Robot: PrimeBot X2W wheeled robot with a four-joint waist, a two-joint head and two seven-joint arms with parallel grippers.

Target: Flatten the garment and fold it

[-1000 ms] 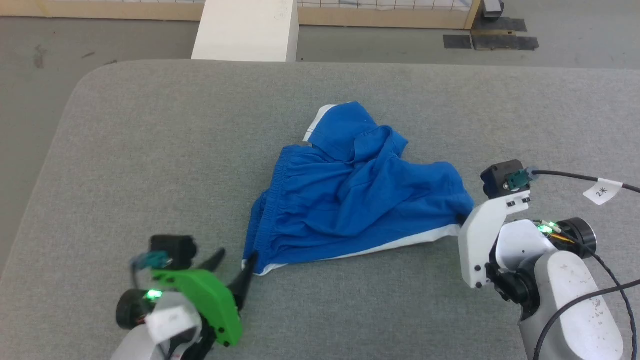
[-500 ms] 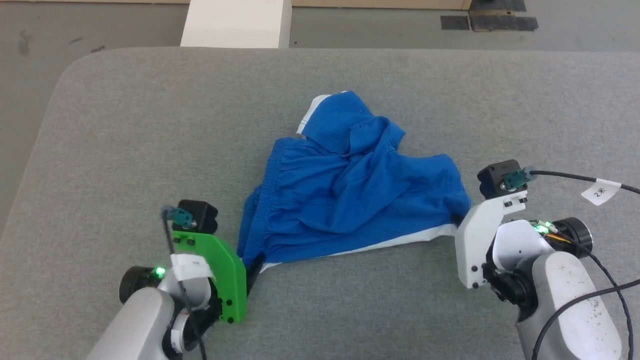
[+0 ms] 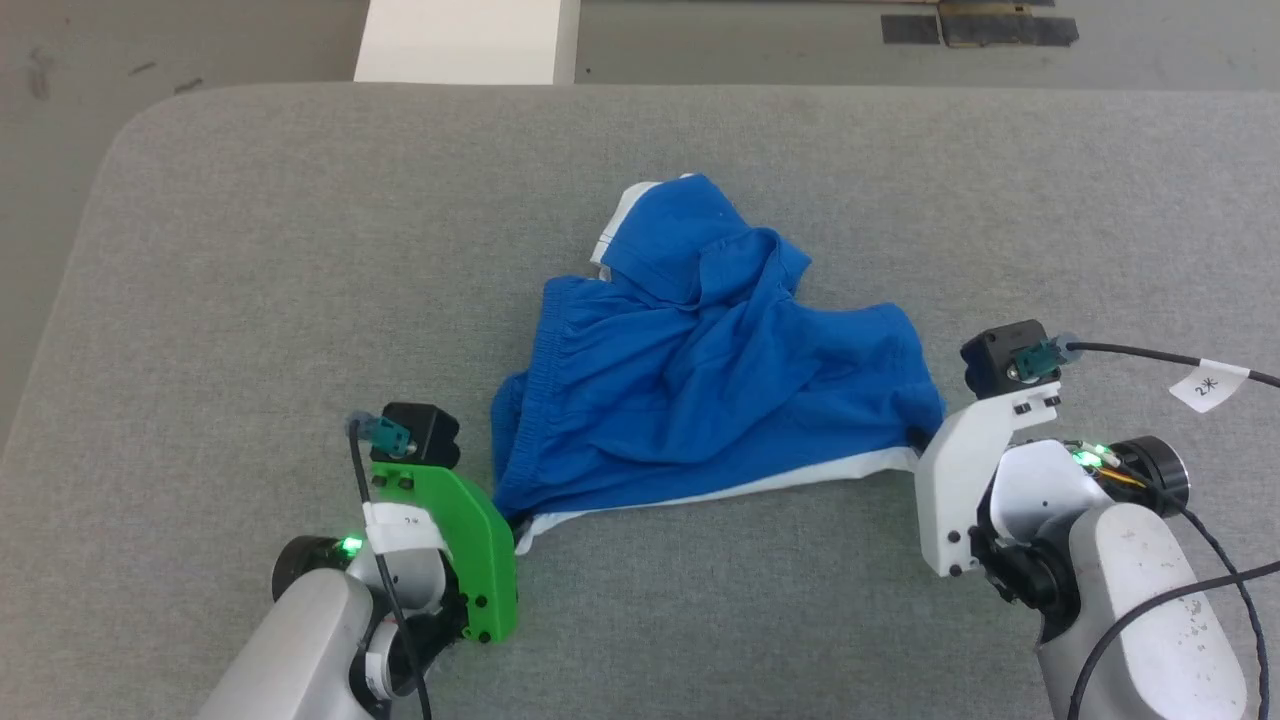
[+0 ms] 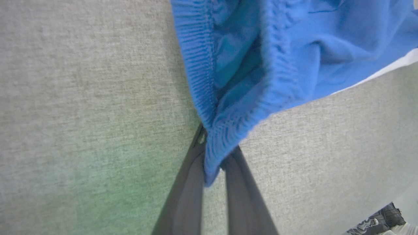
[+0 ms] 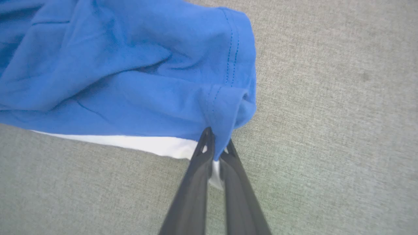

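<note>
1. A grey table with a rounded corner is taking up most of the head view. Its top is a woven, felt-like cloth that is looking grainy in both wrist views.
2. Beyond its far edge a dull grey floor is showing along the top of the frame, with a white boxy block at upper centre and dark tape patches at upper right.
3. The shorts are lying crumpled at the middle of the table. They are bright blue, soft and creased, with a gathered ribbed waistband at the left of the heap and a white band running along the lower edge.
4. The left fingers, dark and tapering, are pinching closed on the ribbed waistband corner at the heap's lower left. A green plastic bracket is sitting over them in the head view.
5. The right fingers are clamping shut on a stitched hem fold at the heap's lower right, where blue cloth is meeting white trim. A white bracket is standing above them, and a black cable with a paper tag is trailing off to the right.
</note>
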